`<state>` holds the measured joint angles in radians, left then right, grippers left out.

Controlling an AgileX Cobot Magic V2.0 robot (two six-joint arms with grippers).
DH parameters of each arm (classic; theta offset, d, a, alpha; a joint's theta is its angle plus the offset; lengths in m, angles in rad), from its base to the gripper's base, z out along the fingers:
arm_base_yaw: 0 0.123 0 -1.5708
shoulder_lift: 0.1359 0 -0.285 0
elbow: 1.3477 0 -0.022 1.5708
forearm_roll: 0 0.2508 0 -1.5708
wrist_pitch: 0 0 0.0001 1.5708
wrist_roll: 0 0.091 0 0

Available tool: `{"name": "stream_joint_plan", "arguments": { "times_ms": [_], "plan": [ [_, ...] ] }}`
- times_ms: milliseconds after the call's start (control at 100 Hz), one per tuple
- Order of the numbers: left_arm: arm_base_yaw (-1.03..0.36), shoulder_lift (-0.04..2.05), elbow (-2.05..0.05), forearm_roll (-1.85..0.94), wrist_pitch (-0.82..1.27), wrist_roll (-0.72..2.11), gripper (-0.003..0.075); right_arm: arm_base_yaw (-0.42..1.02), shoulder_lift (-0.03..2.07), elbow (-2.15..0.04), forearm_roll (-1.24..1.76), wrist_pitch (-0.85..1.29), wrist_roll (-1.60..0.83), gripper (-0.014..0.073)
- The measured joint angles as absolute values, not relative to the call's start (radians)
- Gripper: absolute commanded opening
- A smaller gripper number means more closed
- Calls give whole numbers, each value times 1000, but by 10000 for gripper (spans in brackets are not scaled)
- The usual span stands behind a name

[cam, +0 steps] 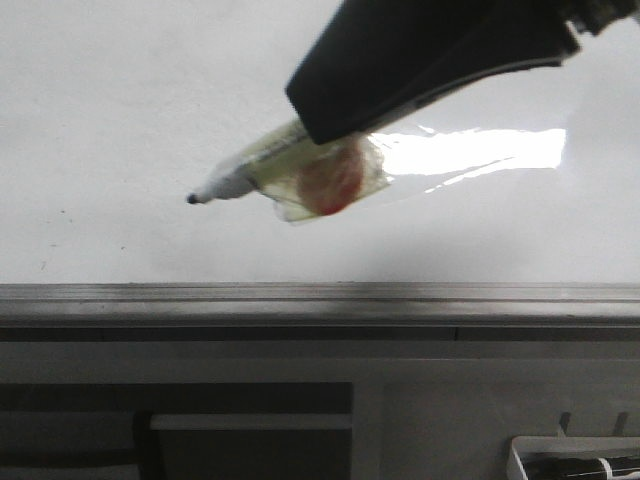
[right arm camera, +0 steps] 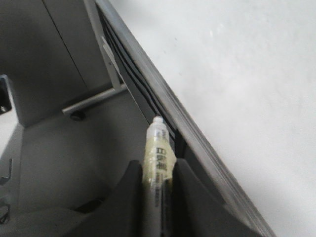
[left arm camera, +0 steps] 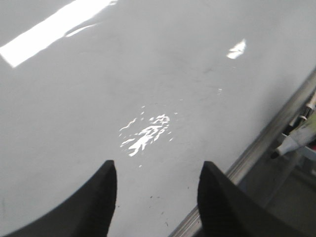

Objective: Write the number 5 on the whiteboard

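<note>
The whiteboard [cam: 140, 110] lies flat, glossy white, with bright glare, a few dark specks and a grey metal edge strip [cam: 320, 298]; no marker strokes of the number 5 show on it in any view. In the front view the right tool [cam: 330, 125] holds a marker [cam: 235, 182], wrapped in clear tape with a red patch, its black tip well away from the board. The right wrist view shows the fingers [right arm camera: 129, 192] closed narrowly on its barrel. The left tool [left arm camera: 157, 190] hangs wide apart, holding nothing, over bare board.
</note>
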<state>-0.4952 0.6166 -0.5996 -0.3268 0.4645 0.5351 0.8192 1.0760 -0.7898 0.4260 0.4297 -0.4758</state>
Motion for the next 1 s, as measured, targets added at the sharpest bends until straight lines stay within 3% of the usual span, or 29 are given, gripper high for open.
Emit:
{"name": "stream_joint_plan", "arguments": {
  "times_ms": [130,250,1000],
  "plan": [
    [-434,494,-503,-388,460,499,165,814,1076,-875,91,558,-144,-40],
    [-423,429,-440,-425,445,491,123,810,1075,-957,-56,584,8,-40],
    [-423,409,-411,-528,366,484,113,751,1228,-998,-128,480,172,-40]
  ]
}}
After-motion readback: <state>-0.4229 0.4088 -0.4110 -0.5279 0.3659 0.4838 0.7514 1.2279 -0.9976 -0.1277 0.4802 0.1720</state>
